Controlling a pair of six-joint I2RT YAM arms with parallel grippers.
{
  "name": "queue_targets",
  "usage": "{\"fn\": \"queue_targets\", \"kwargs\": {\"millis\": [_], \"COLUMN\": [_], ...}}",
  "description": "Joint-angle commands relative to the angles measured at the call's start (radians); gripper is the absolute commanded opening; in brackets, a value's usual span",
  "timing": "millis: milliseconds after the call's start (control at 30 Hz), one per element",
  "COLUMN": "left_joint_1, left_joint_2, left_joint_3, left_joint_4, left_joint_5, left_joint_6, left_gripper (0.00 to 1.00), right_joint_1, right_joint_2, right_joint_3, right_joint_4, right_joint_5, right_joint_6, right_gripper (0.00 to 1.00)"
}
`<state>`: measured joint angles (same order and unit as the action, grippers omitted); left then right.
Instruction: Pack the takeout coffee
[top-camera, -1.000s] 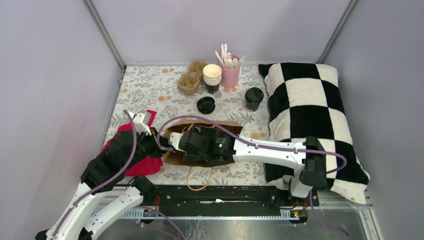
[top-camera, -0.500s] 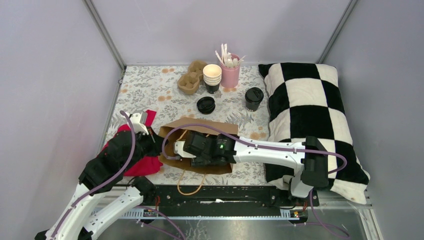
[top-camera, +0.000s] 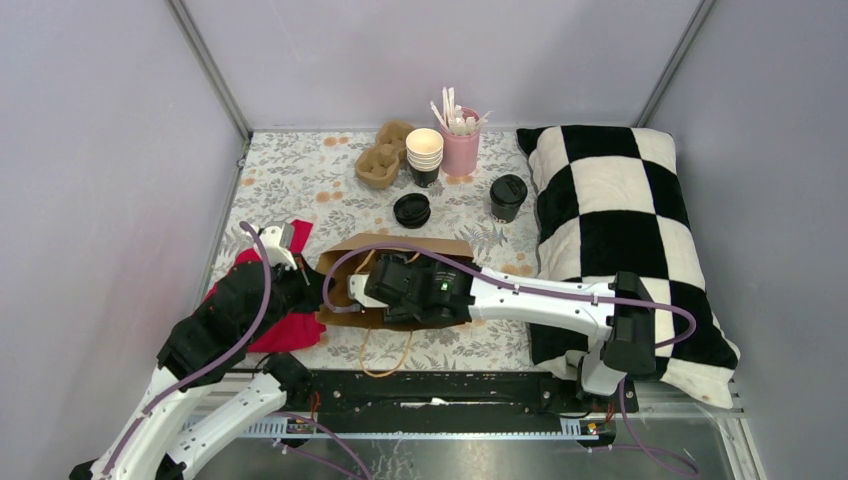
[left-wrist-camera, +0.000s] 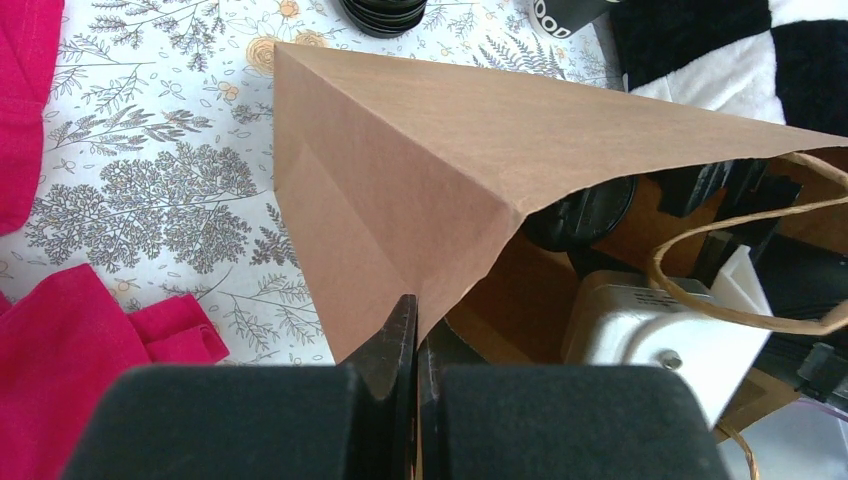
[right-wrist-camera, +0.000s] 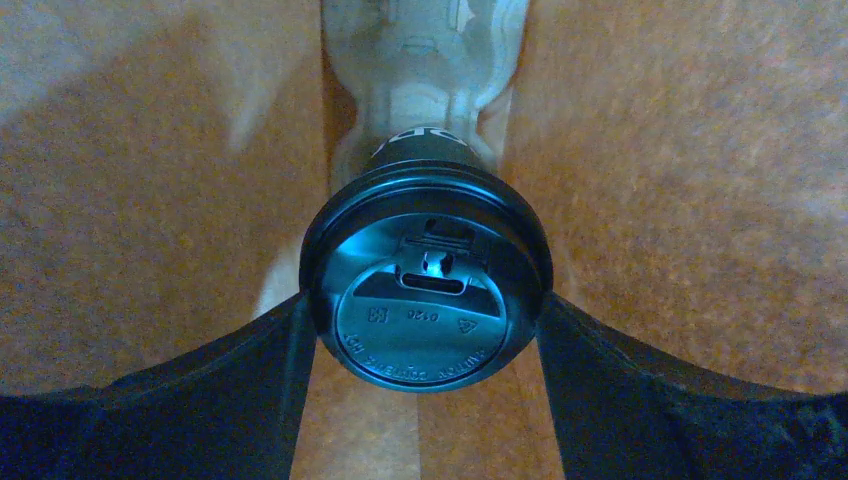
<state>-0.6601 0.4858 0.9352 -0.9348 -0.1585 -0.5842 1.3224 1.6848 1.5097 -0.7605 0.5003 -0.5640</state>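
The left end effector (left-wrist-camera: 414, 335) has two matte black fingers (left-wrist-camera: 395, 345) that taper to thin tips from a blocky black body. Behind it, the left arm (top-camera: 215, 320) is black, then white. The right end effector (right-wrist-camera: 425, 318) has broad black fingers (right-wrist-camera: 250, 380). Behind it come a black wrist with a green light (top-camera: 441, 287), a white housing (left-wrist-camera: 650, 335) with one screw (left-wrist-camera: 668, 358), white links and a purple cable (top-camera: 400, 248).

Takeout coffee (right-wrist-camera: 425, 275): one small black paper cup with a round black plastic lid fitted on, sip-hole visible. It is held lid-up inside the brown paper bag (left-wrist-camera: 380, 170), lid toward the bag's mouth. The right gripper (right-wrist-camera: 425, 318) clasps it at the lid rim.
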Motion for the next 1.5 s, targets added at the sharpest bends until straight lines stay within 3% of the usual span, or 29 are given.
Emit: {"fn": "queue_targets", "kwargs": {"millis": [0,267,700,867,1367,1467], "left_joint_1": [-0.001,-0.001,0.000,-0.001,-0.001,-0.001], "left_joint_2": [0.001,0.033,0.030,0.014,0.000,0.006], "left_joint_3": [0.014,0.017,0.025,0.019,0.042,0.044], "left_joint_4": [0.016,0.019,-0.001,-0.002,-0.023,-0.026], "left_joint_5": [-0.008,0.009,0.006,0.015,0.049,0.058], "left_joint_6": [0.018,0.031,0.041,0.035,0.010,0.006], "left_gripper": [0.00,0.00,0.00,0.00,0.00,0.00], "right_joint_1": [-0.007,-0.013,-0.037,-0.039,-0.082,-0.084], "right_joint_2": [0.016,0.032,0.106,0.053,0.046,0.073], "right_joint_3": [0.018,-0.063,-0.034,-0.078,-0.133,-0.133], "right_joint_4": [-0.045,0.088,0.080,0.153,0.145,0.134], "right_joint_5": [0.100,0.130,0.166,0.074,-0.086,0.004], "right_joint_6": [0.004,-0.021,0.022,0.006,0.053,0.047], "right_gripper": [0.61,0.62,0.62,0.62,0.61,0.61]}}
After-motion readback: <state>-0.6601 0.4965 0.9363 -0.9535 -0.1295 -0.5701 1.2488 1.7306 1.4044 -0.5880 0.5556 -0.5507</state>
